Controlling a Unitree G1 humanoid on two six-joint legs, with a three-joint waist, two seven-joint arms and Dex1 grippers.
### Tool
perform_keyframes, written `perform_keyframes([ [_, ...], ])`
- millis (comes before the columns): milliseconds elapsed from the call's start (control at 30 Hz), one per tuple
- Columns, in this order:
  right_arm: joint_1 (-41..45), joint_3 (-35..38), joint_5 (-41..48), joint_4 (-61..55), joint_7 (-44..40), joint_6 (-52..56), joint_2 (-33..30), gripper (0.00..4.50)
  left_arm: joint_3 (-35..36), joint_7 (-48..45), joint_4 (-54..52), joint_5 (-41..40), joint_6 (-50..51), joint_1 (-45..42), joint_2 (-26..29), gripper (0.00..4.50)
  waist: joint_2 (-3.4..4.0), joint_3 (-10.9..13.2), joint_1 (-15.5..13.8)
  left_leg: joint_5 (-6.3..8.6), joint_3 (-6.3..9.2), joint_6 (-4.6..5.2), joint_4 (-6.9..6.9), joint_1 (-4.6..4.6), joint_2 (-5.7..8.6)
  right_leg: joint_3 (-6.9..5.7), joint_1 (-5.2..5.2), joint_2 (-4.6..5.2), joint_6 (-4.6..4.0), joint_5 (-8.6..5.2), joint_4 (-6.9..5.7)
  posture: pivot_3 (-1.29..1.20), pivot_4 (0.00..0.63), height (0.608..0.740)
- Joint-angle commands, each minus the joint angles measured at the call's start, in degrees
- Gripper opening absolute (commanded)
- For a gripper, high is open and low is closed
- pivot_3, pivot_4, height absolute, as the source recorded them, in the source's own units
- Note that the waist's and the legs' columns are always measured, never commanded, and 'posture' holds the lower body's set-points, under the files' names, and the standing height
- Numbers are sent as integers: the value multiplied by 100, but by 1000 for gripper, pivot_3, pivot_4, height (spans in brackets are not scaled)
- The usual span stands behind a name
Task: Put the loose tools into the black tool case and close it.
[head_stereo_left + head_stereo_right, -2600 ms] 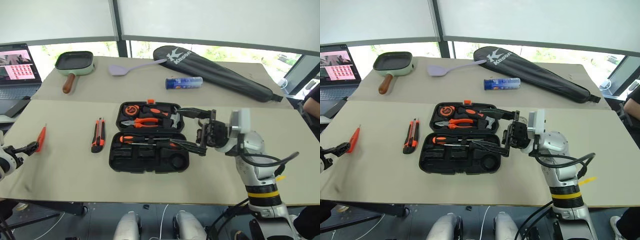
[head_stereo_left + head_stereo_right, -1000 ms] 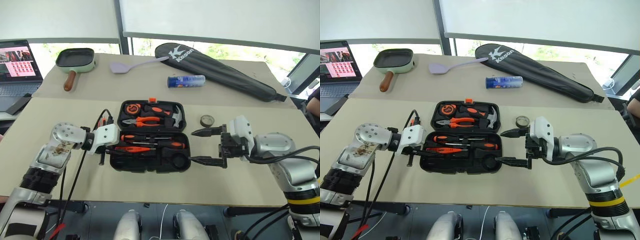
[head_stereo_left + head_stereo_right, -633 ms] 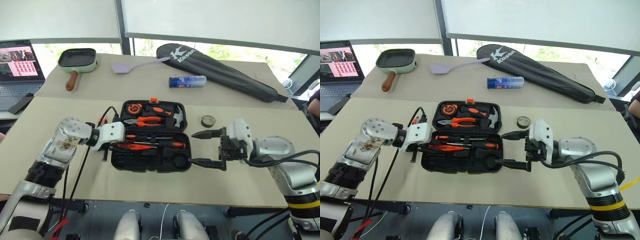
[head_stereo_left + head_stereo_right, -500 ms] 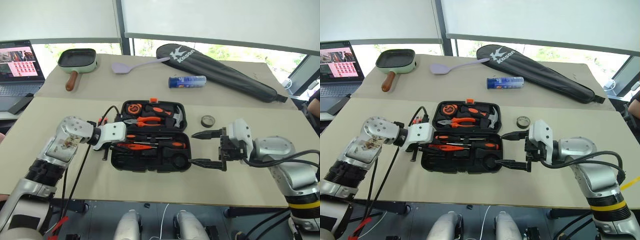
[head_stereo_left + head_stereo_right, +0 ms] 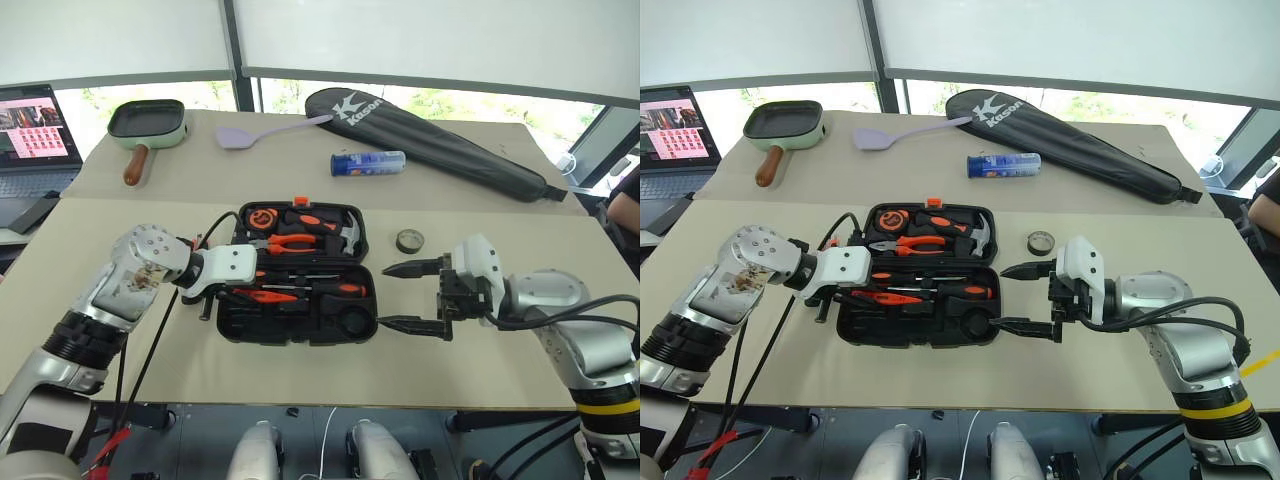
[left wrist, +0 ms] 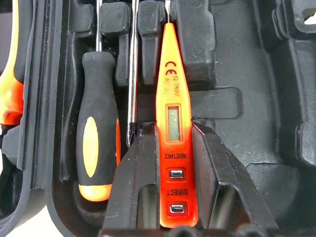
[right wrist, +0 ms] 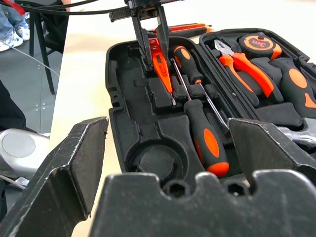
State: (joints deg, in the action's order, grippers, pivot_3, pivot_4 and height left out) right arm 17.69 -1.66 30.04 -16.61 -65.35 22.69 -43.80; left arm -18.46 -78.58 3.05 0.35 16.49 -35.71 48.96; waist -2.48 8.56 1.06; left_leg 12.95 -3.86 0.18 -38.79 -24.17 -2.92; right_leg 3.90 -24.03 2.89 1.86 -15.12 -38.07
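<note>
1. Lying open flat on the bench [image 5: 120,225], near the front edge: black tool case [image 5: 297,318], lid half away from the robot, tray half nearer.
2. Sitting in the lid slots: orange-handled pliers [image 5: 291,241], tape measure [image 5: 262,217], hammer [image 5: 348,238].
3. Resting in the tray half: two black-and-orange screwdrivers [image 7: 207,137], lying side by side in their slots.
4. Being held over the tray's left end: orange tester screwdriver [image 6: 173,128], tip pointing into the case, body just beside a screwdriver shaft.
5. Clamping the tester by its body: left gripper [image 6: 172,163], jaws pressing on both sides, reaching in from the case's left edge.
6. Hovering just off the case's right edge: right gripper [image 5: 410,296], jaws standing wide apart, gripping nothing, pointing toward the case.
7. Lying loose on the bench: small dark tape roll [image 5: 408,240], just beyond the right gripper, right of the case lid, apart from it.
8. Peeking out behind the left gripper, left of the case: utility knife [image 7: 190,28], mostly hidden in the head views.
9. Lying farther back on the bench: blue cylinder [image 5: 367,162], lilac spatula [image 5: 260,133], long black racket bag [image 5: 440,145], green pan [image 5: 146,125].
10. Standing at far left: laptop [image 5: 28,130].
</note>
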Motion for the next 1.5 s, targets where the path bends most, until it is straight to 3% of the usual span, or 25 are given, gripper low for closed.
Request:
perform_keyframes([
  [33, 78, 53, 81, -86, -91, -50, 23, 4500, 172, 106, 86, -198, -113, 240, -141, 1730, 0, 0, -18, 0, 0, 0, -1, -1, 0, 0, -1, 1, 0, 0, 0, 0, 150, 740],
  [167, -20, 52, 250, -205, -245, 104, -21, 4500, 587, 140, 116, -536, -470, 263, -243, 3202, 0, 1, -32, 0, -1, 0, -4, -7, 2, 0, -3, 5, 0, 0, 1, 0, 150, 740],
  [467, -181, 55, 382, -328, -401, 362, -70, 4500, 1320, 302, 42, -1455, -452, 386, -597, 3202, 0, 2, -42, 0, 2, 0, -10, -15, 5, -4, -5, 10, 2, 1, 0, 0, 150, 740],
  [600, -217, 124, 410, -324, -291, 338, 35, 4500, 1519, 356, 476, -1729, -729, 564, -938, 2271, 0, 2, -40, 0, 3, 0, -10, -14, 6, -5, -5, 10, 3, 2, 0, 0, 150, 740],
  [767, -249, 110, 281, -284, -132, 264, 98, 4500, 1383, 461, 1141, -1395, -1464, 739, -1144, 216, 0, 2, -38, 0, 3, 0, -11, -15, 7, -6, -5, 10, 2, 2, 0, 0, 150, 740],
  [800, -238, 109, 288, -278, -115, 277, 105, 4500, 1361, 489, 1206, -1366, -1550, 779, -1181, 7, 0, 2, -37, 0, 3, 0, -11, -15, 7, -6, -6, 10, 2, 2, 0, 0, 150, 740],
  [1333, -160, 58, 328, -267, -10, 323, 175, 4500, 952, 650, 1525, -761, -2290, 1155, -1169, 7, 5, -1, -30, 0, 3, 0, -9, -7, 7, -5, 1, 11, 3, 3, 0, 0, 150, 740],
  [1500, -105, 16, 294, -202, 3, 322, 230, 4500, 872, 784, 1497, -633, -1996, 1290, -1114, 7, 21, -11, -17, 0, 3, 0, -7, -1, 7, -5, 7, 11, 3, 3, 0, 0, 150, 740],
])
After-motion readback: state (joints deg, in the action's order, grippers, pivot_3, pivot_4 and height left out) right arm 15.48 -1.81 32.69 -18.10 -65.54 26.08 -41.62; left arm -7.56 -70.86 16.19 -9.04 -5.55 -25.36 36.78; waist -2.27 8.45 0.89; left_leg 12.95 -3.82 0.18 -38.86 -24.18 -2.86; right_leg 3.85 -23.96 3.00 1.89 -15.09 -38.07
